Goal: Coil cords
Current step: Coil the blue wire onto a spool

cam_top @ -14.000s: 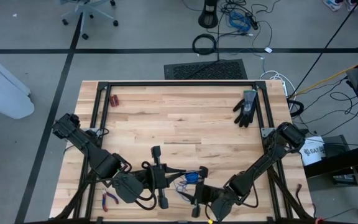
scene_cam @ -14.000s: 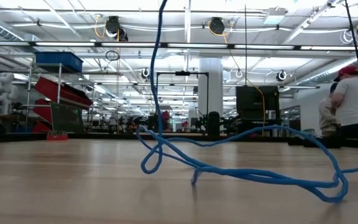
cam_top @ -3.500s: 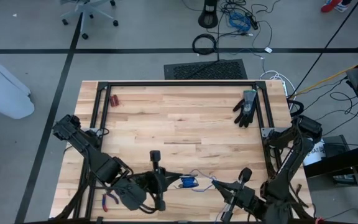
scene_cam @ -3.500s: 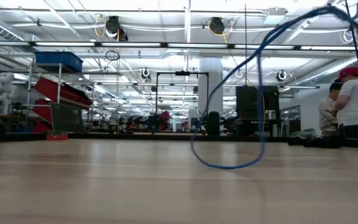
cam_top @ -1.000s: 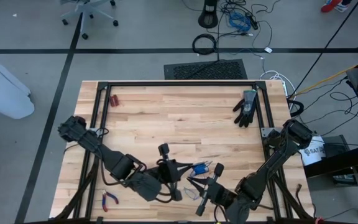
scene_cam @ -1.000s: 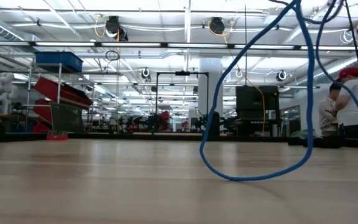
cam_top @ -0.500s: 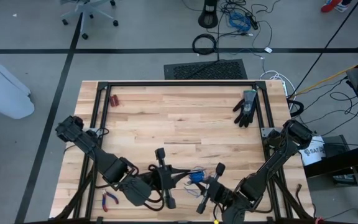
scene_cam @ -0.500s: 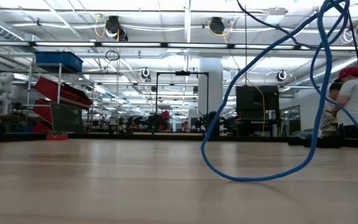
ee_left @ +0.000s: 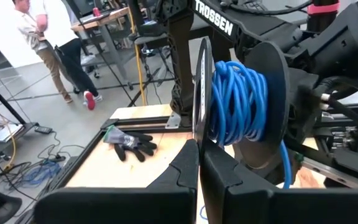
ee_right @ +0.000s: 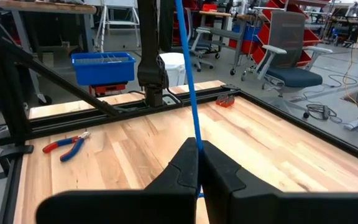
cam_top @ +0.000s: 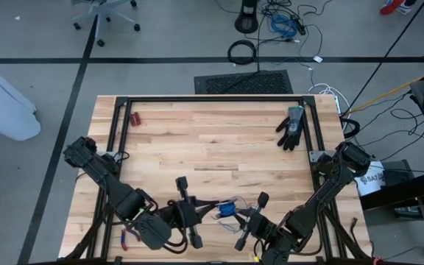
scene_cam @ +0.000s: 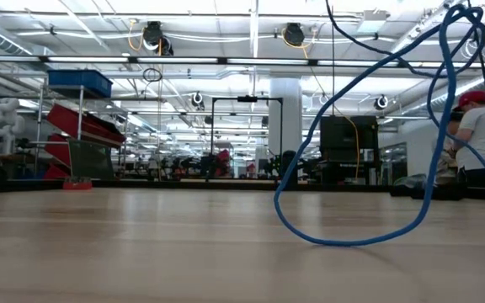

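cords (scene_cam: 356, 151): one, blue | left gripper (ee_left: 199, 163): pinching spool's rim | right gripper (ee_right: 197, 163): pinching cords | glove (cam_top: 291, 127): one | pliers (ee_right: 67, 145): one

The cords (ee_left: 241, 102) are one thin bright blue cable, much of it wound in tight turns around a dark spool. From there a slack strand (scene_cam: 356, 240) hangs in a wide loop whose bottom touches the desk (scene_cam: 141, 252), and another stretch (ee_right: 188, 81) runs taut and nearly upright.

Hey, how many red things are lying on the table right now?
2: the pliers at the table's left edge by the left arm, and a small red object at the far left corner. The arms may hide more.
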Available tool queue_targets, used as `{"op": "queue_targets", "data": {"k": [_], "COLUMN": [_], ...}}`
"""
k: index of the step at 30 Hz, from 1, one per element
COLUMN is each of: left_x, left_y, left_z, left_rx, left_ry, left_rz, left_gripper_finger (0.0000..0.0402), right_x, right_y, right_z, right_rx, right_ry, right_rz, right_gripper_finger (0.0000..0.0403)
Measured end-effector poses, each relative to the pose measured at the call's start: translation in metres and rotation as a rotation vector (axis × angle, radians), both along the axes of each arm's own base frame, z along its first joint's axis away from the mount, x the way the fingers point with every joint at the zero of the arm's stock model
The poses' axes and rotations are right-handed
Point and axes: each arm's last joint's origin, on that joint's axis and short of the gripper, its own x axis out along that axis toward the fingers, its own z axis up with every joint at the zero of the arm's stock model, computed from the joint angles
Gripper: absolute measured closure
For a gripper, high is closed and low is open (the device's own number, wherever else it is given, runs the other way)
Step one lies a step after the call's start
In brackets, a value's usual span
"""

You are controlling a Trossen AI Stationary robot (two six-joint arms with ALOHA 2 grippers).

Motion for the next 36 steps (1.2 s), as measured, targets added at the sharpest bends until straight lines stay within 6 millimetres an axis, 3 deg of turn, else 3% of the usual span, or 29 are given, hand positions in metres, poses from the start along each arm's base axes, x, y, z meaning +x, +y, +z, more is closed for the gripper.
{"op": "queue_targets", "data": {"k": [18, 27, 36], "left_x": [-0.011, -0.013, -0.013], "left_y": [-0.005, -0.004, 0.002], "left_z": [0.001, 0.008, 0.011], "left_rx": [0.024, -0.014, -0.020], "left_ry": [0.020, 0.004, 0.004], "left_rz": [-0.001, -0.053, -0.054], "left_gripper_finger": [0.0395, 0.0395, 0.0395], "right_x": [-0.004, -0.028, -0.057], "right_y": [0.004, 0.016, 0.025], "right_z": [-0.002, 0.010, -0.007], "right_rx": [-0.012, -0.009, 0.133], "right_ry": [0.053, 0.211, 0.358], "right_rz": [0.064, 0.349, 0.394], "right_gripper_finger": [0.0399, 0.0359, 0.0348]}}
